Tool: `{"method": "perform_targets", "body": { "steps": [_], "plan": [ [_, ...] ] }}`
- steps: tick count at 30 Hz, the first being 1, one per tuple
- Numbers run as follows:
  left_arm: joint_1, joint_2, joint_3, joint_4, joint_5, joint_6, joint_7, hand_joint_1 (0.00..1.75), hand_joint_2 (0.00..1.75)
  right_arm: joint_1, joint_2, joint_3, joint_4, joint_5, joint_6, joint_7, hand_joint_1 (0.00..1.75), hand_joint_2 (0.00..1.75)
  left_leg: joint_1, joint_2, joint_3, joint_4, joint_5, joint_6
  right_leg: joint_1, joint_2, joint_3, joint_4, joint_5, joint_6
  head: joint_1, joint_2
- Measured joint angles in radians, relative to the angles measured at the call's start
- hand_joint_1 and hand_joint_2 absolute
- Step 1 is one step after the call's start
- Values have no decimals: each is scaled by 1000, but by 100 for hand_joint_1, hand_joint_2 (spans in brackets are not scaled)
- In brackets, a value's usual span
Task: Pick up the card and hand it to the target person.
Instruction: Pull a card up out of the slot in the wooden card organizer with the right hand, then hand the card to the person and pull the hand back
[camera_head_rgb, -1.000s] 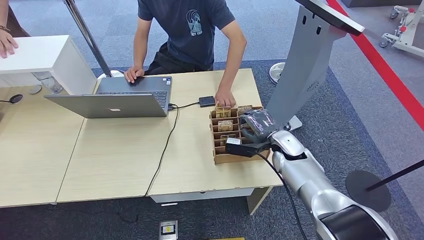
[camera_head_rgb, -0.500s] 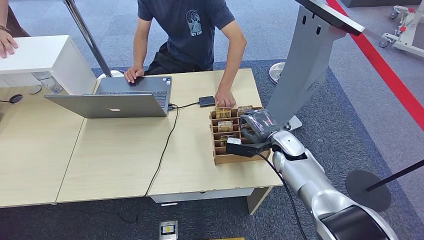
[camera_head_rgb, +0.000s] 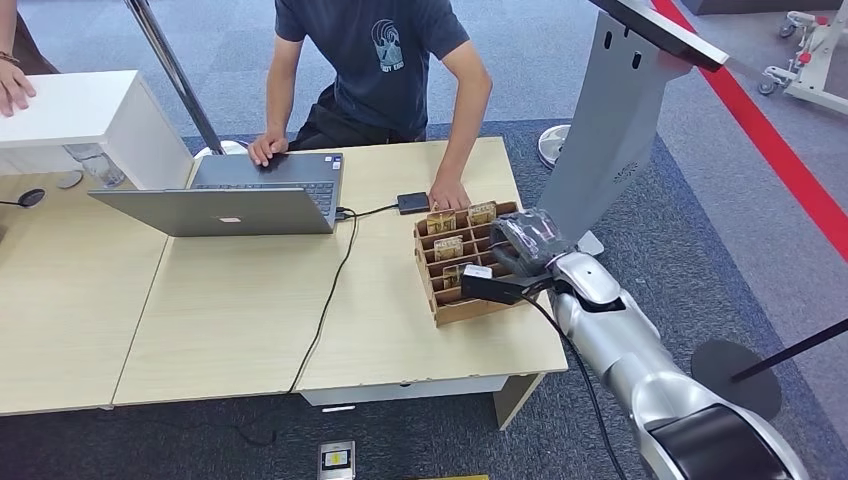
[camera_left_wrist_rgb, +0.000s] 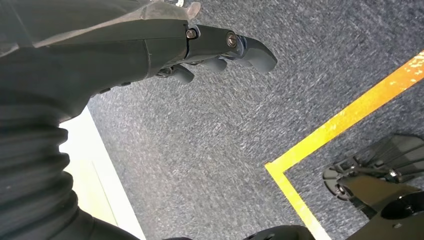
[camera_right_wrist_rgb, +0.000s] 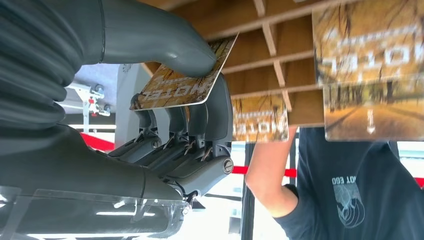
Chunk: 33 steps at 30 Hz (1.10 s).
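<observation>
Right wrist view shows the right hand (camera_right_wrist_rgb: 170, 105) with a card (camera_right_wrist_rgb: 182, 75) clamped between the thumb on one face and the fingers (camera_right_wrist_rgb: 200, 125) on the other, so the grip looks made. That card sits tilted at the mouth of the wooden rack (camera_right_wrist_rgb: 280, 65), and whether its far edge is free of the slot cannot be told. More cards (camera_right_wrist_rgb: 372, 70) stand in other compartments. From the head view, the right hand (camera_head_rgb: 525, 250) is at the rack's (camera_head_rgb: 465, 305) right side, near the table's (camera_head_rgb: 250, 320) right end, and the pinched card itself is too small to pick out there. The person (camera_head_rgb: 385, 70) leans on the far edge of the table, one hand resting just behind the rack, so the handover lies forward and slightly left of the right hand, past the rack. The card's long axis runs roughly across the fingers, and it should be drawn out of the slot before swinging toward the person; dragging it sideways could catch a divider or shift the rack. The left hand (camera_left_wrist_rgb: 220, 50) hangs over carpet with fingers loosely curled and holding nothing, far from the card, so the right arm is clearly the one to deliver it. A laptop (camera_head_rgb: 225, 200) sits well to the left.
</observation>
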Motion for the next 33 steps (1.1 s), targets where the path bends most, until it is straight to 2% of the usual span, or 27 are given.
{"method": "perform_targets", "body": {
  "steps": [7, 14, 18, 20, 24, 27, 33],
  "plan": [
    [0, 3, -4, 0, 5, -7, 4, 0, 175, -57, -6, -12, -89, -20, 13, -20, 129, 175, 0, 1, -2, 1, 0, 0, 0, 2, -2, 1, 0, 0, 0, 0],
    [-6, 4, -14, 0, 12, -15, -1, 0, 175, -102, -30, -2, -415, -74, 86, -27, 129, 175, -1, 2, -3, 2, 0, 0, -1, 2, -4, 3, 0, 0, 0, 0],
    [-16, 2, -25, 0, 5, -20, -3, 0, 175, -145, -16, 9, -522, -112, 102, -35, 129, 175, -1, 2, -4, 2, 0, 0, -1, 1, -5, 3, 0, 0, 0, 0],
    [-26, -1, -35, 0, -2, -25, 1, 0, 175, -184, 4, 26, -502, -134, 114, -49, 129, 175, -1, 1, -4, 3, 0, 0, -1, 1, -5, 4, 0, 0, 0, 0],
    [-41, -7, -46, -1, -7, -33, 7, 0, 175, -248, 55, 62, -336, -155, 92, -88, 129, 175, 0, 3, -2, 2, 1, 0, 0, 3, -4, 3, 1, 0, 0, 0],
    [-46, -11, -48, -1, -5, -42, 7, 0, 175, -256, 92, 80, -224, -166, 71, -123, 129, 175, 0, 2, 0, 0, 1, -1, 0, 2, -1, 1, 2, -1, 0, 0],
    [-39, -6, -56, 0, 10, -52, 12, 0, 175, -244, 147, 100, -107, -162, 40, -158, 129, 175, 1, 3, 2, -2, 1, -1, 0, 3, 2, -1, 2, -1, 0, 0]
  ]
}}
